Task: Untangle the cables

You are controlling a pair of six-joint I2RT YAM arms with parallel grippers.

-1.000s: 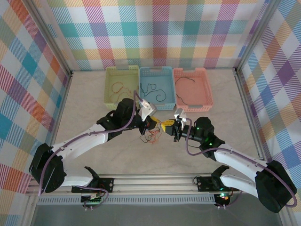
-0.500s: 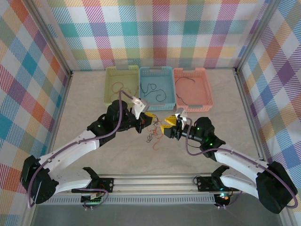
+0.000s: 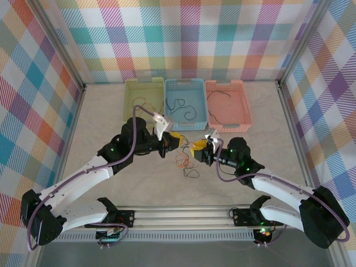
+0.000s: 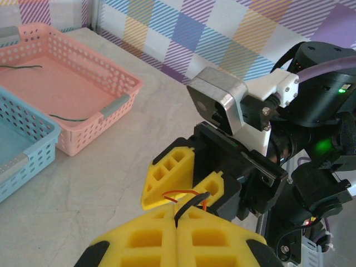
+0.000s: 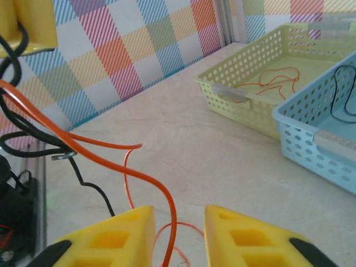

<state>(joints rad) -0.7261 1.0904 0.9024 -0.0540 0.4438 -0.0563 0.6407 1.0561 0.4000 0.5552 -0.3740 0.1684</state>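
Observation:
The cables (image 3: pixel 186 165) are a small clump of orange and black wires hanging to the table between the two grippers. My left gripper (image 3: pixel 173 142) is shut on a black cable (image 4: pixel 186 201), pinched at the tips of its yellow pads (image 4: pixel 139 240). My right gripper (image 3: pixel 197 149) faces it closely and stands open. An orange cable (image 5: pixel 164 196) runs down through the gap between the right gripper's fingers (image 5: pixel 114 238) without being pinched. A black cable (image 5: pixel 89 186) hangs just left of them.
Three baskets stand in a row at the back: a yellow-green basket (image 3: pixel 144 82) with an orange wire, a blue basket (image 3: pixel 185 81) with black wire, and a pink basket (image 3: pixel 225 83) with dark wire. Checkered walls enclose the table on three sides.
My left gripper has risen with its cable. The right gripper has opened. The clump now hangs lower and slightly right.

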